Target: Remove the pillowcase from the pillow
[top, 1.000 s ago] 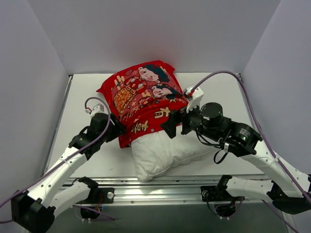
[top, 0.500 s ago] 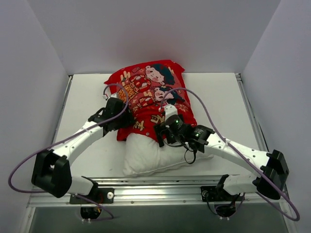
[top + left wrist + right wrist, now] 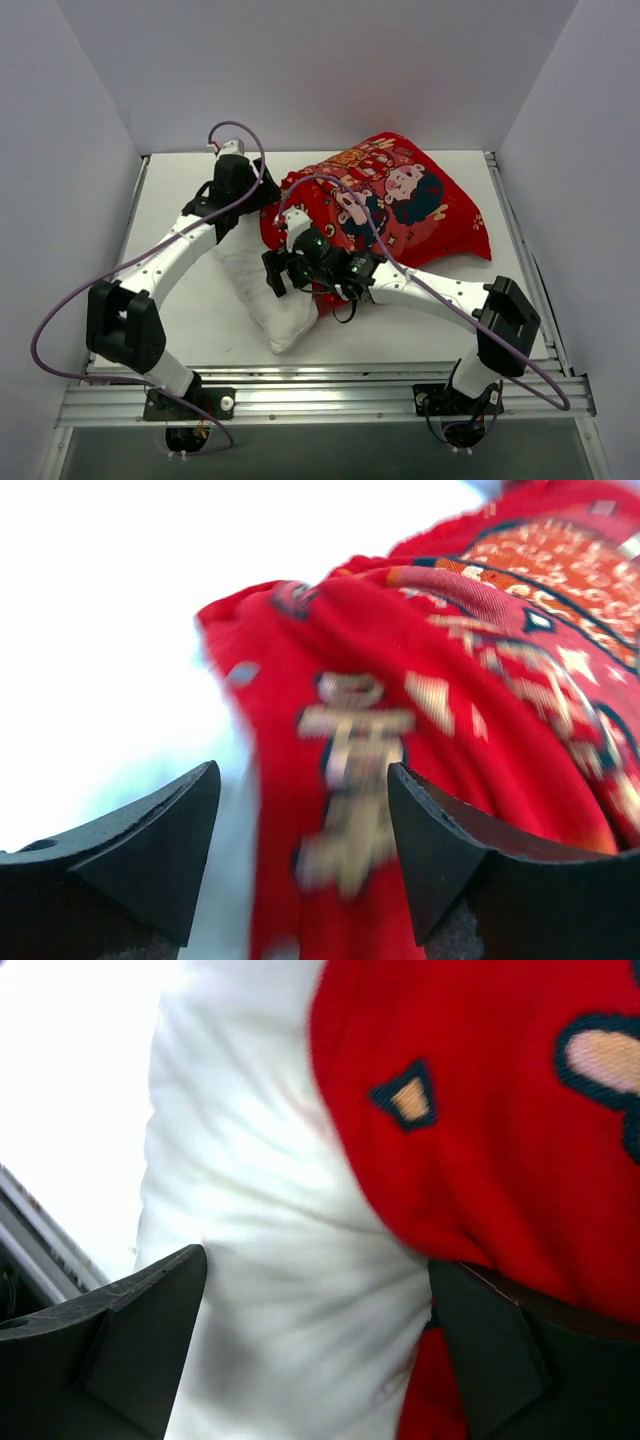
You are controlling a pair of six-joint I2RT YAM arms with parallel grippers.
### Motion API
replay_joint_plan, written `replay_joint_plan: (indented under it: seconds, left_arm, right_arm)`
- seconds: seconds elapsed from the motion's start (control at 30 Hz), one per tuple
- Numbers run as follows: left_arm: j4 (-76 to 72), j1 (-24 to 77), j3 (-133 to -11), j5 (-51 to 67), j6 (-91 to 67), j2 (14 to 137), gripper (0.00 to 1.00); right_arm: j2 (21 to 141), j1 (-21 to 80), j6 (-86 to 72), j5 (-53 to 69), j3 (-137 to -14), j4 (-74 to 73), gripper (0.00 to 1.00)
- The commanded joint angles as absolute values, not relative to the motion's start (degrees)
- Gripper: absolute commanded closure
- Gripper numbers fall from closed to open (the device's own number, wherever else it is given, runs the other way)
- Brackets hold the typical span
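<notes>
bright red pillowcase (image 3: 440,225) with cartoon children and gold motifs, plain white pillow (image 3: 262,300)

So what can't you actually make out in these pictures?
Top view: how much of the pillow sits inside the pillowcase; red fabric covers it.
Top view: fingertips of left gripper, hidden under its own wrist.
Left wrist view: the gold print, blurred.
Right wrist view: the pillow's edges, cut off by the frame.

We are looking into a robotics lab cell: a white table (image 3: 400,338) boxed in by plain white panels (image 3: 320,70). Along its near edge we see an aluminium rail (image 3: 320,402) carrying the left arm (image 3: 170,262) and right arm (image 3: 440,290)
</notes>
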State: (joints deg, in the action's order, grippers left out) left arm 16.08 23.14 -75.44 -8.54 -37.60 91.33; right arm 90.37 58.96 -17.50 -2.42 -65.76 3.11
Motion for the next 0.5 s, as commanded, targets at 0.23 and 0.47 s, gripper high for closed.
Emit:
replay_joint_plan:
  seconds: [0.23, 0.47]
  left_arm:
    - [24.7, 22.4, -71.3, -13.4, -34.9, 68.3, 0.09]
    - [34.0, 22.9, -59.2, -7.4, -38.0, 57.0, 0.03]
  right_arm:
    - [85.3, 57.5, -13.8, -6.0, -75.9, -4.6, 0.1]
    - [77.6, 56.1, -14.8, -18.1, -73.4, -8.9, 0.07]
